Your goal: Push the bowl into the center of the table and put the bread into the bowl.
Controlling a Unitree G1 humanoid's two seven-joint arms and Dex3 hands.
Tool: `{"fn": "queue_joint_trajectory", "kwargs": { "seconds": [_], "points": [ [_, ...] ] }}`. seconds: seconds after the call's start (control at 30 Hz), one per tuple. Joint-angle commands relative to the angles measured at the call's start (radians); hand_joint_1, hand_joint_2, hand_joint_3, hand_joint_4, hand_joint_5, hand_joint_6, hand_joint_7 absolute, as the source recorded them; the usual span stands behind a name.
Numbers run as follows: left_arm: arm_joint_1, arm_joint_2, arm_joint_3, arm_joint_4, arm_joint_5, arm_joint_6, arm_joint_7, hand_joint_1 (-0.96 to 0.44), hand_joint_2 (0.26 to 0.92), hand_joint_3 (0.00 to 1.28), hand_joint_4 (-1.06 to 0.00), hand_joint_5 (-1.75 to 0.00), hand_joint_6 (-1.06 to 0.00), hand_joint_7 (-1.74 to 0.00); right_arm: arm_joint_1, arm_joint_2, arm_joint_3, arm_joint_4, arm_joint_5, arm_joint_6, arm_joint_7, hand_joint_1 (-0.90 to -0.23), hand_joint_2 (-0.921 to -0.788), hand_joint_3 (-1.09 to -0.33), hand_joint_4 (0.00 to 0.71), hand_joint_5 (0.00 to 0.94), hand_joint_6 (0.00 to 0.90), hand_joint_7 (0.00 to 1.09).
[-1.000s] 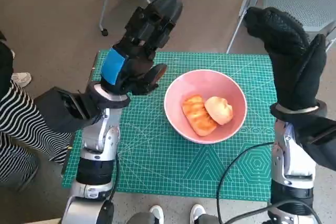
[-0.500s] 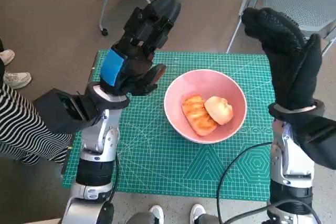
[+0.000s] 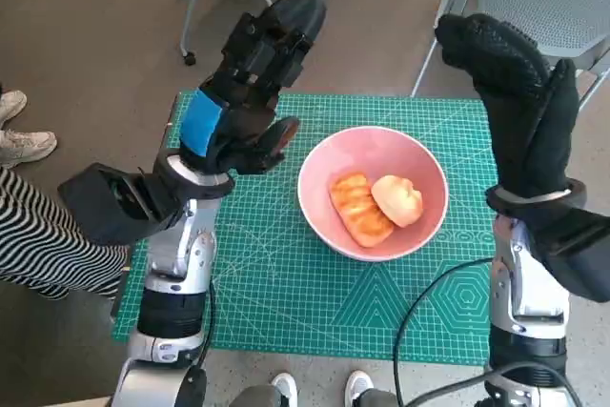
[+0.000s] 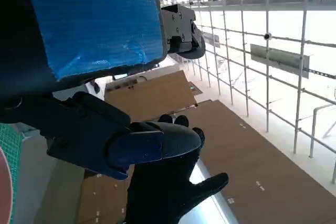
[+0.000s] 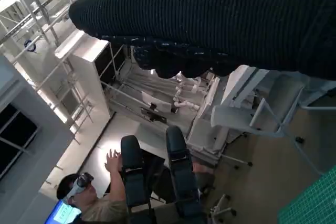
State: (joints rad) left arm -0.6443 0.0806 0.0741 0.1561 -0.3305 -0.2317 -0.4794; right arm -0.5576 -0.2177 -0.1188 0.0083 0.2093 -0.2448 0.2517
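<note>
The pink bowl (image 3: 373, 193) is sitting near the middle of the green cutting mat (image 3: 286, 302) that covers the table, a little to the right of centre, and two pieces of bread are lying side by side inside it: a ridged orange piece (image 3: 360, 209) on the left and a paler round bun (image 3: 397, 199) touching it on the right. Judged from this layout, both parts of the task are looking done, which would explain why neither hand is reaching for anything.

The left hand (image 3: 250, 83) is hovering above the far left part of the mat, raised clear of the bowl, its fingers loosely curled forward and gripping nothing; the left wrist view is showing mostly room structure beyond its fingers (image 4: 152, 145), so it is pointing well up from the table. The right hand (image 3: 522, 102) is standing upright beyond the mat's far right corner, apart from the bowl, its gloved fingers bent over at the top and carrying nothing. A person wearing a headset (image 5: 79, 192) is sitting in the background with one hand raised.
</note>
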Motion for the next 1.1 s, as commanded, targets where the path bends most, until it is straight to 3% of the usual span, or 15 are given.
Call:
{"fn": "queue_joint_trajectory", "kwargs": {
  "seconds": [0.03, 1.1],
  "points": [
    [0.005, 0.008, 0.002, 0.004, 0.001, -0.006, -0.003, -0.66, 0.921, 0.49, -0.05, -0.07, 0.0, -0.53, 0.011, -0.003, 0.003, 0.013, -0.004, 0.018, 0.007, -0.685, -0.921, -0.678, 0.2, 0.0, 0.056, 0.57],
    [0.003, 0.018, 0.008, -0.006, -0.014, 0.019, -0.026, -0.64, 0.921, 0.49, -0.01, -0.16, 0.0, -0.52, 0.023, 0.001, 0.0, 0.004, 0.012, 0.035, 0.015, -0.702, -0.921, -0.68, 0.19, 0.001, 0.036, 0.58]
  ]
}}
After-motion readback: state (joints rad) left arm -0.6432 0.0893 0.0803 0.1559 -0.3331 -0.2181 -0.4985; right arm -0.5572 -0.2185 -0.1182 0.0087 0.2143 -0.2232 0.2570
